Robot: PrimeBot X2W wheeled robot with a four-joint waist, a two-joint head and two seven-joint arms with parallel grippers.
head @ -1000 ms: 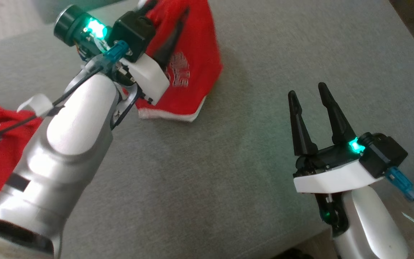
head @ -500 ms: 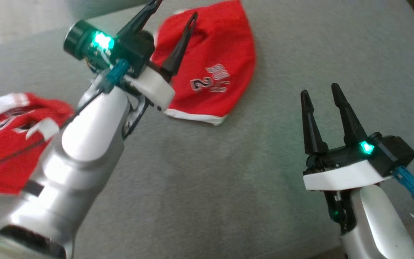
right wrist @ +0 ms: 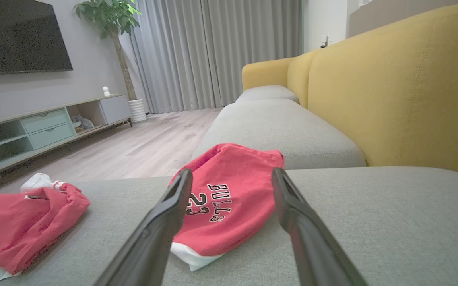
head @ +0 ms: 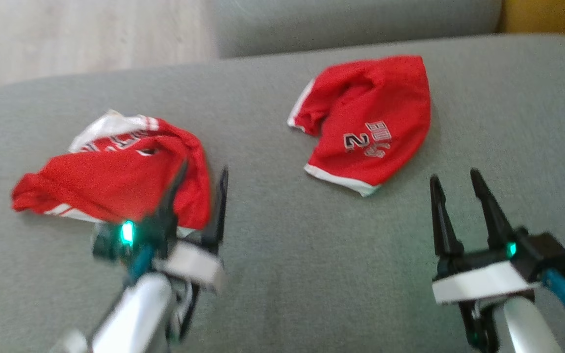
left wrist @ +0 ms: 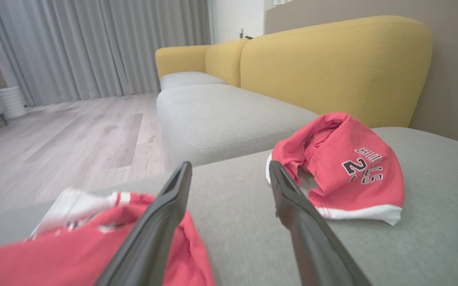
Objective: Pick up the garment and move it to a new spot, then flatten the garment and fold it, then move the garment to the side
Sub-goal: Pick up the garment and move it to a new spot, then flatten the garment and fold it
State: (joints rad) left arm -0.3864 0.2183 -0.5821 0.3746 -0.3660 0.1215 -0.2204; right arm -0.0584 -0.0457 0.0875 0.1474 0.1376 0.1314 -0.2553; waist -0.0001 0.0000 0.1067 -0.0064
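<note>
- Two red garments lie well apart on the grey seat cushion [head: 282, 255] in my head view. The red Bulls shorts [head: 375, 122] rest folded just right of centre, white hem facing me. A crumpled red jersey [head: 115, 181] sits at the left.
- Same view: my left gripper [head: 204, 169] is blurred, its fingers spread with nothing between them and their tips over the jersey's near right edge. My right gripper [head: 454, 175] hangs wide open and empty, just short of the shorts' hem.
- Left wrist view: my left gripper [left wrist: 229, 167] has its dark fingers parted with bare cushion between them. The jersey [left wrist: 94, 246] is low on the left, partly behind one finger. The shorts [left wrist: 344, 174] lie beyond the other finger, below the yellow backrest [left wrist: 332, 67]. Wood floor [left wrist: 74, 131] and grey curtains [left wrist: 94, 43] fill the background.
- Right wrist view: my right gripper [right wrist: 232, 172] is open and clear of the cloth. The shorts [right wrist: 237, 206] show between its fingers, "BULLS 23" legible. The jersey [right wrist: 18, 218] lies far left, with a television [right wrist: 18, 35], a potted plant [right wrist: 109, 16] and a low cabinet [right wrist: 46, 123] behind.
</note>
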